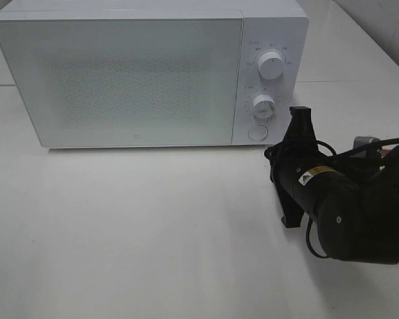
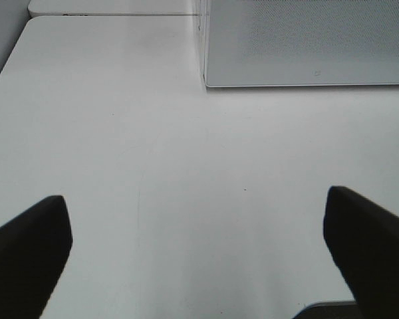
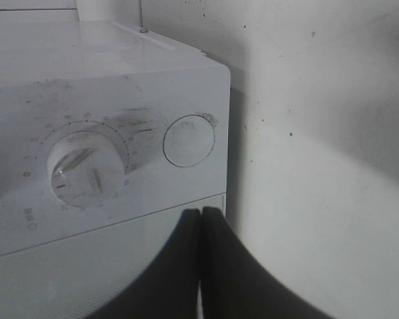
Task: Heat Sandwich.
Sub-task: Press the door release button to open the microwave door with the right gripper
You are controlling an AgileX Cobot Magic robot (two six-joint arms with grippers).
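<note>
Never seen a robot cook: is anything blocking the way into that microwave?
Yes: the microwave's door is shut. The closed right gripper sits near its round button. No sandwich shows.

Microwave door [image 1: 120, 80] shut, bars cavity; table [image 1: 133, 232] before it passable.

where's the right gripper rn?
Right side of the exterior high view: the right gripper, shut, sits by the microwave's control panel, nearest the round button below the lower dial.
</note>
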